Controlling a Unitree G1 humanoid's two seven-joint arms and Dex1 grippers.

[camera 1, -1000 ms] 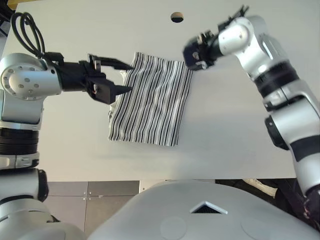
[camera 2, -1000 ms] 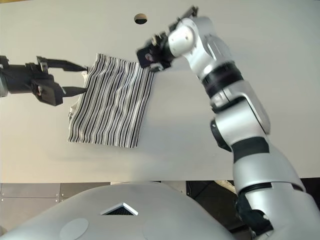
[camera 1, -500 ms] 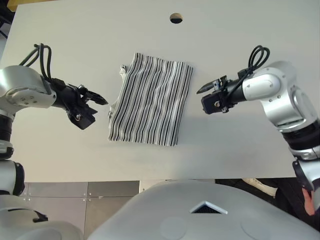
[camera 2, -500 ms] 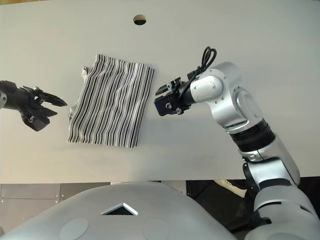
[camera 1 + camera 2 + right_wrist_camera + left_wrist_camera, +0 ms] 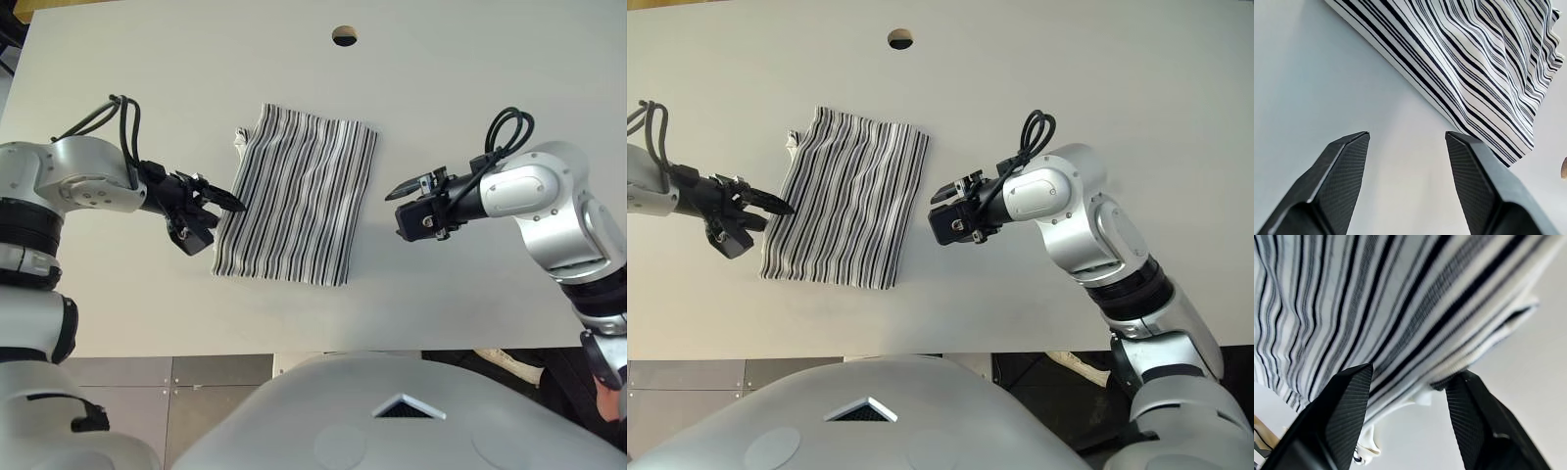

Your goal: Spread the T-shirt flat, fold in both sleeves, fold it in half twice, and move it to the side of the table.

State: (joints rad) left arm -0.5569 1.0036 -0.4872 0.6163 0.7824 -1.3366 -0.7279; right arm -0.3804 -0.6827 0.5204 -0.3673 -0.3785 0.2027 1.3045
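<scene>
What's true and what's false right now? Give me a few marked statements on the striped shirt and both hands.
1. The black-and-white striped T-shirt lies folded into a rectangle on the white table. True.
2. The left hand is shut on the T-shirt. False: it is open, at the T-shirt's left edge.
3. The right hand is open over bare table, beside the T-shirt's right edge. True.
4. The T-shirt covers the round hole in the table. False: the hole lies uncovered beyond its far edge.

T-shirt (image 5: 299,201) on table (image 5: 490,88), left tool (image 5: 223,217) at its edge — right tool (image 5: 397,211) apart
</scene>
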